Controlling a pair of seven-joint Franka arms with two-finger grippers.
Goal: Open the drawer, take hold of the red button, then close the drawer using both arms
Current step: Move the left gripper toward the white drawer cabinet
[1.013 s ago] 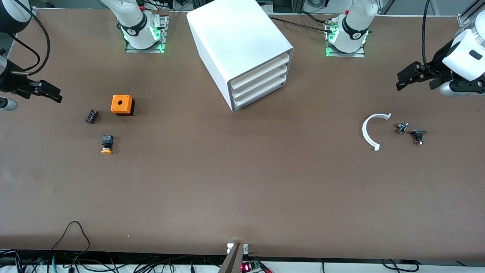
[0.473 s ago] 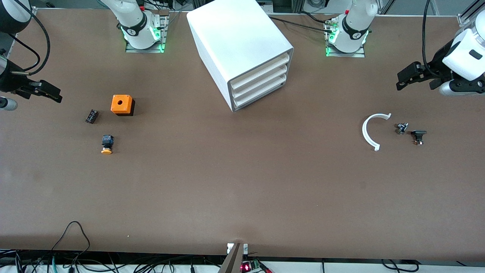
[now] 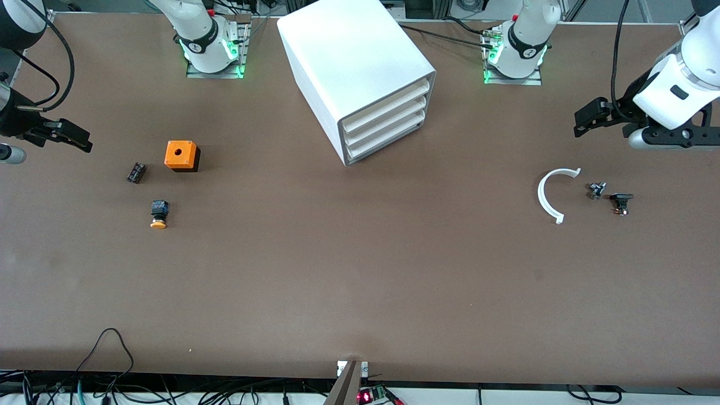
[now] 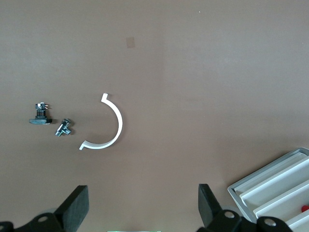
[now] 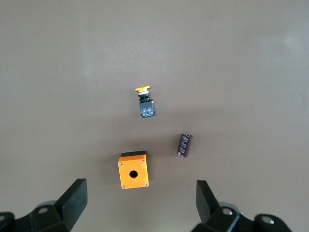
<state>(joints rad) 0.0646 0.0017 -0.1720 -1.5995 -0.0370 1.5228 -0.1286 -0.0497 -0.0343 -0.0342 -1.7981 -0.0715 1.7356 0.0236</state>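
The white cabinet (image 3: 349, 62) stands at the table's middle, near the arm bases. Its three drawers are shut; the drawer, the lowest one (image 3: 388, 142), is flush with the two above. The cabinet's front corner (image 4: 270, 193) shows in the left wrist view, with a small red spot (image 4: 304, 209) at that picture's edge. The red button is otherwise hidden. My left gripper (image 3: 588, 117) (image 4: 142, 208) is open and empty, up over the left arm's end of the table. My right gripper (image 3: 70, 138) (image 5: 140, 203) is open and empty, up over the right arm's end.
An orange cube with a hole (image 3: 181, 155) (image 5: 133, 170), a yellow-capped button (image 3: 159, 214) (image 5: 145, 102) and a black cylinder (image 3: 135, 172) (image 5: 184, 145) lie at the right arm's end. A white arc (image 3: 548, 194) (image 4: 108, 130) and two small dark parts (image 3: 596, 190) (image 3: 621, 202) lie at the left arm's end.
My left arm has shifted a little toward the cabinet and turned. The right arm has not moved. The drawers stay shut.
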